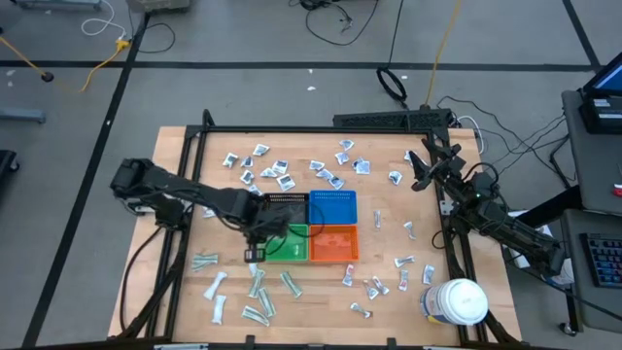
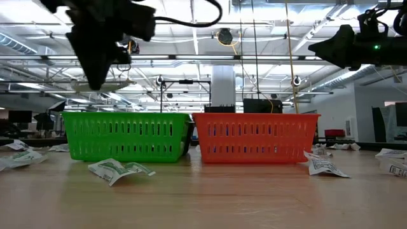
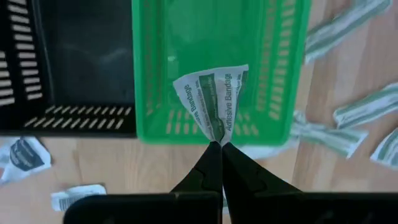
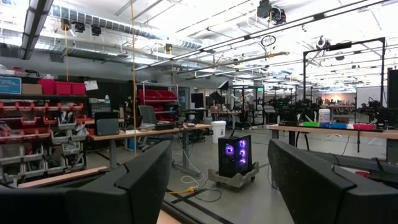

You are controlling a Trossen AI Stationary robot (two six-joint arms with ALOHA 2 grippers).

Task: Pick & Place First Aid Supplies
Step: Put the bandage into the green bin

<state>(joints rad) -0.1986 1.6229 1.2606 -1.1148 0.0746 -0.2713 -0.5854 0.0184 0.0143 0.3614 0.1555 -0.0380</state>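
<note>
The left tool point(image 3: 221, 148) pinches an adhesive bandage packet point(image 3: 211, 102) by one corner over the green bin's point(image 3: 273, 118) near wall; released here, it may drop outside. The right tool point(image 1: 420, 171) waits spread, well apart from that bin.

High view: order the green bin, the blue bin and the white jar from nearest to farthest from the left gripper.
Left gripper, shut on a bandage packet, sits at the green bin's outer edge.
1. Green bin: right beside it, at table centre.
2. Blue bin: diagonally across the bin cluster.
3. White jar: far off at the table's right front corner.
</note>
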